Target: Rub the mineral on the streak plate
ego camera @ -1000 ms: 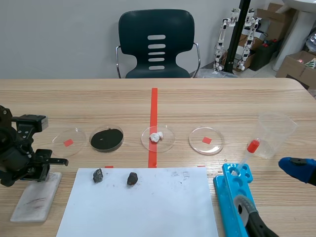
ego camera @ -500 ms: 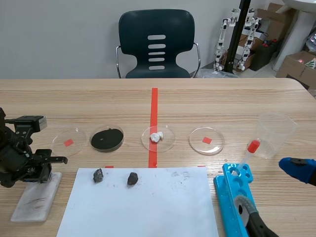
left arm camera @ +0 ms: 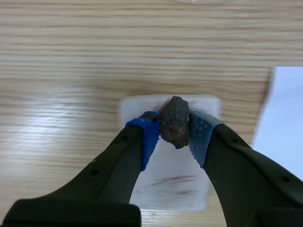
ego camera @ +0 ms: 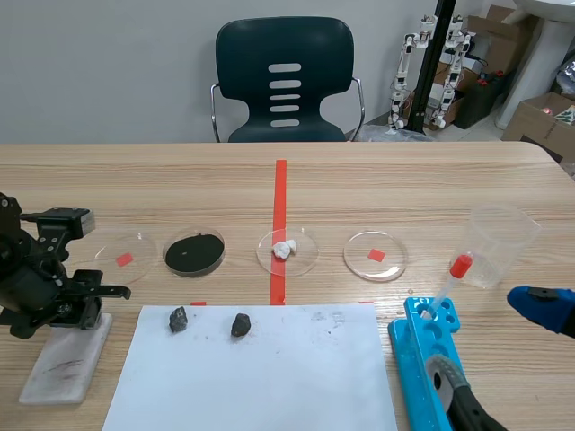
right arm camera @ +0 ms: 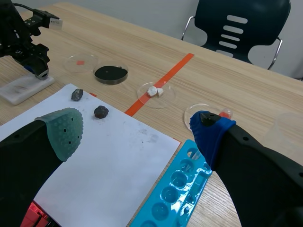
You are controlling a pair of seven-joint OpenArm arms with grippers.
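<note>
Closest to the robot, on its left, a white streak plate (ego camera: 65,356) lies flat on the wooden surface (ego camera: 404,180), with faint dark streaks across its near half. The left end effector (left arm camera: 174,125) hangs over the plate's far end. It is clenched on the mineral (left arm camera: 174,122), a rough brown-grey lump pinched between the two blue pads. I cannot tell whether the lump actually touches the plate.

Just beside the plate lies a white sheet of paper (ego camera: 269,377), smudged grey toward its far right corner. To the right of the sheet sits a blue well tray (ego camera: 415,355), and a dropper (ego camera: 452,277) with a red bulb leans out of its far end. The right end effector (right arm camera: 136,128) hovers high at the robot's right, its fingers spread wide and grasping nothing.

Near the sheet's far edge rest a small dark stone (ego camera: 178,318) and a second dark stone (ego camera: 240,324), apart from each other.

Beyond the sheet runs a row of round clear dishes. The leftmost dish (ego camera: 121,254) sits over a red mark, followed by a dish of black powder (ego camera: 194,252) and a dish with white lumps (ego camera: 287,250) on the red tape line. A fourth dish (ego camera: 375,256) sits over another red mark. A clear plastic cup (ego camera: 501,242) stands further right, and a dark chair (ego camera: 285,81) sits at the surface's far side.
</note>
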